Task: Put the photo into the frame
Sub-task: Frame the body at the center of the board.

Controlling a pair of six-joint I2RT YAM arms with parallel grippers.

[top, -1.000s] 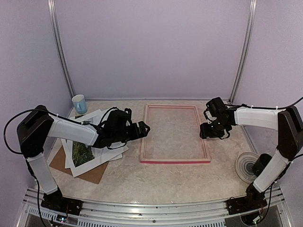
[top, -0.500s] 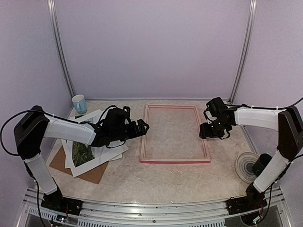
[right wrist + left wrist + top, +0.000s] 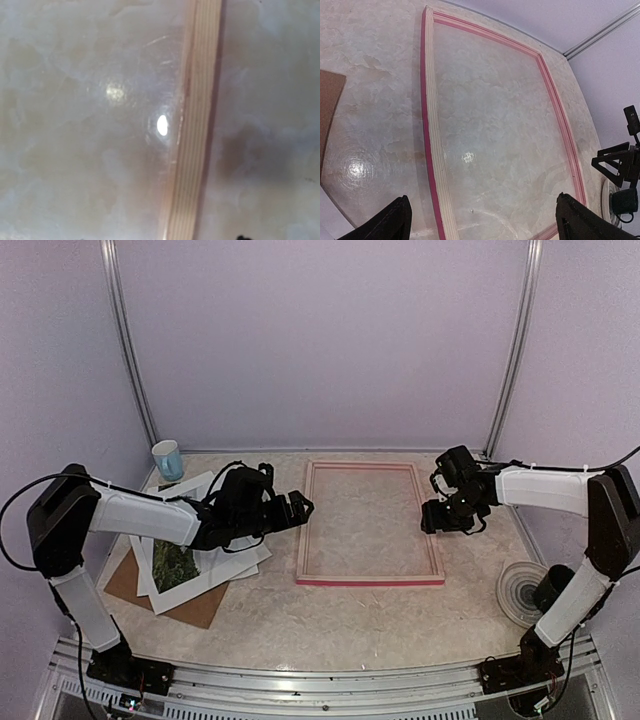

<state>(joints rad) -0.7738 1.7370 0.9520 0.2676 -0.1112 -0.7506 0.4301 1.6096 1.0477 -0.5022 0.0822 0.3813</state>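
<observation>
Finds frame [image 3: 370, 580] flat mid-table, pale back up to receive. Finds photo [image 3: 175, 565] left, tucked in paper pile [image 3: 215, 580]. Holds left gripper [image 3: 300, 508] spread wide near left rail; poises right gripper [image 3: 452, 518] over right rail, likely steadying, fingers' state untellable.

The left arm [image 3: 140, 515] and right arm [image 3: 545, 488] have white link shells, black joints and looping black cables; the left end effector [image 3: 303, 506] and right end effector [image 3: 442, 522] are black.

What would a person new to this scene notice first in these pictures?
The pink frame lies flat in the middle of the table. Left of it, the green photo sits in a pile of white sheets on brown board. The right claw hangs over the frame's right rail.
</observation>
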